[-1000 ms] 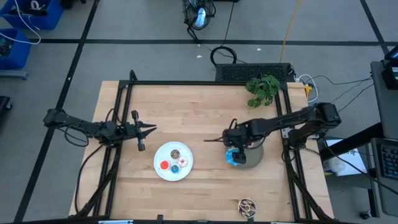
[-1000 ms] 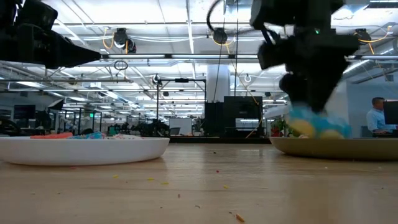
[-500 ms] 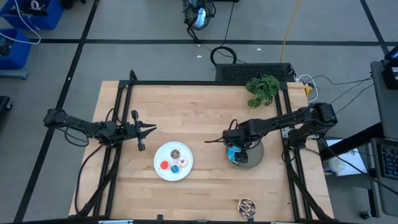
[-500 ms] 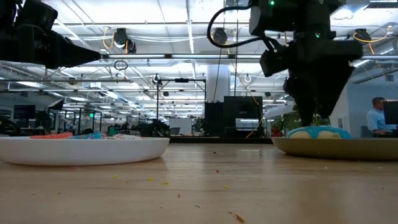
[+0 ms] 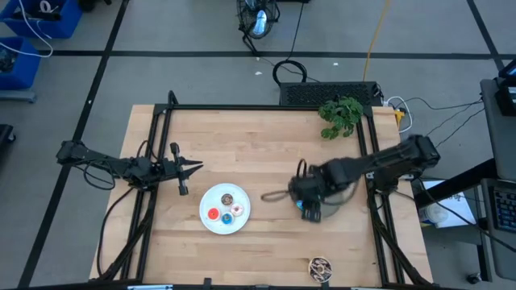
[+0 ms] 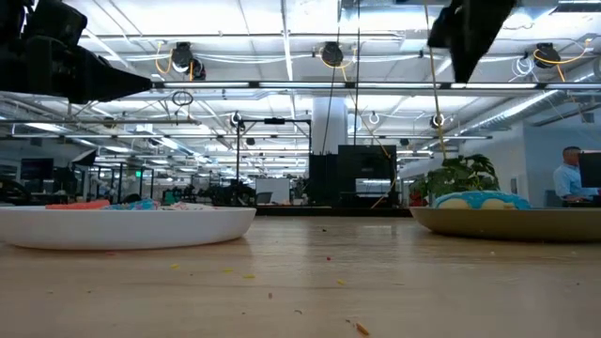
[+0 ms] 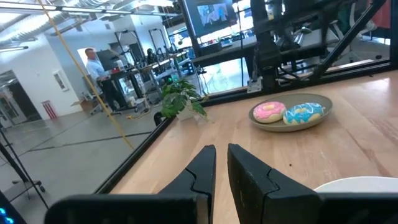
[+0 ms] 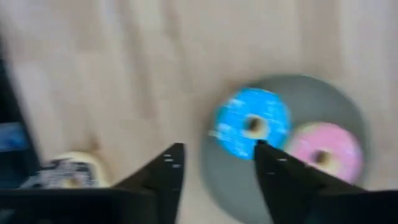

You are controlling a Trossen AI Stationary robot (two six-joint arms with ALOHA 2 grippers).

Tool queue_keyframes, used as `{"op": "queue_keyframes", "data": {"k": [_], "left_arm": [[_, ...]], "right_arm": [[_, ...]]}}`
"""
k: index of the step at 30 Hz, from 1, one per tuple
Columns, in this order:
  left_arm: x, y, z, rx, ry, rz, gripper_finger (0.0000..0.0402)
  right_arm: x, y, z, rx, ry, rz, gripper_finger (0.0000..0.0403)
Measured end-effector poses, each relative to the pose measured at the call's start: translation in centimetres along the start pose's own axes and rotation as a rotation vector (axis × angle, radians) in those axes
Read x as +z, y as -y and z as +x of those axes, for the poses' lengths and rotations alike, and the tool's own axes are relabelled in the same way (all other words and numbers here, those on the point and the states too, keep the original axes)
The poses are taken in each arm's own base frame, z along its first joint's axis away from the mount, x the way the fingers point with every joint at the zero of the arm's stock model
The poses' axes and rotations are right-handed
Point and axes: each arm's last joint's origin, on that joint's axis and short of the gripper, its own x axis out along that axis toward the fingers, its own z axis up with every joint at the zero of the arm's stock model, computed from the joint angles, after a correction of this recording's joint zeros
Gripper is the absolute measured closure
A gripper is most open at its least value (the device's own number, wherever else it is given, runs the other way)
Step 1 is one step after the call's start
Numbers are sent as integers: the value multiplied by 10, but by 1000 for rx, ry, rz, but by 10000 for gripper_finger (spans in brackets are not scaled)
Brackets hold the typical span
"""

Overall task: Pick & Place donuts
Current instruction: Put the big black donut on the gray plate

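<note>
A blue sprinkled donut (image 8: 252, 122) and a pink donut (image 8: 320, 152) lie flat on the round grey plate (image 8: 292, 93); both also show in the left wrist view (image 7: 303, 114). My right gripper (image 8: 214, 171) is open and empty, high above that plate (image 5: 310, 196). The white plate (image 5: 206, 201) holds tiny brown (image 5: 228, 197), red (image 5: 213, 214), white (image 5: 237, 210) and blue (image 5: 227, 217) donuts. A speckled brown donut (image 5: 320, 268) lies on the table by the near edge. My left gripper (image 5: 193, 167) waits slightly open, left of the white plate.
A small green plant (image 5: 340, 115) stands at the table's far right. A black frame (image 5: 242, 107) runs along the table's edges. Bare wood lies between the two plates (image 6: 329, 244) and across the far half of the table.
My right gripper has set the blue sprinkled donut down on the grey plate beside the pink one and let go. It has then risen well clear of the plate, out of most of the low view, drifting a little toward the near edge.
</note>
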Motion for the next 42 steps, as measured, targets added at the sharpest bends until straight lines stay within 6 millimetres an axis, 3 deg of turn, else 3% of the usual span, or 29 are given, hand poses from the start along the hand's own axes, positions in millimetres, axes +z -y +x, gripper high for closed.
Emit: {"op": "queue_keyframes", "data": {"k": [6,8,16,21,27,32,38,42], "left_arm": [[0,0,0,0,0,-11,353],[0,0,0,0,0,-11,353],[0,0,0,1,-1,-32,353],[0,0,0,1,-1,-32,353],[0,0,0,0,-3,-31,353],[0,0,0,0,-3,-31,353],[0,0,0,1,-3,-35,353],[0,0,0,1,-3,-51,353]], "right_arm": [[-22,-42,-1,108,-16,-41,363],[-30,-51,0,120,-35,-77,392],[-45,-68,9,126,-35,-116,361],[-43,-75,12,215,-12,-77,376],[-57,-104,8,315,52,-168,399],[-74,-130,13,293,45,-170,402],[-80,-167,18,261,-12,-182,402],[-83,-175,34,187,-52,-174,402]]}}
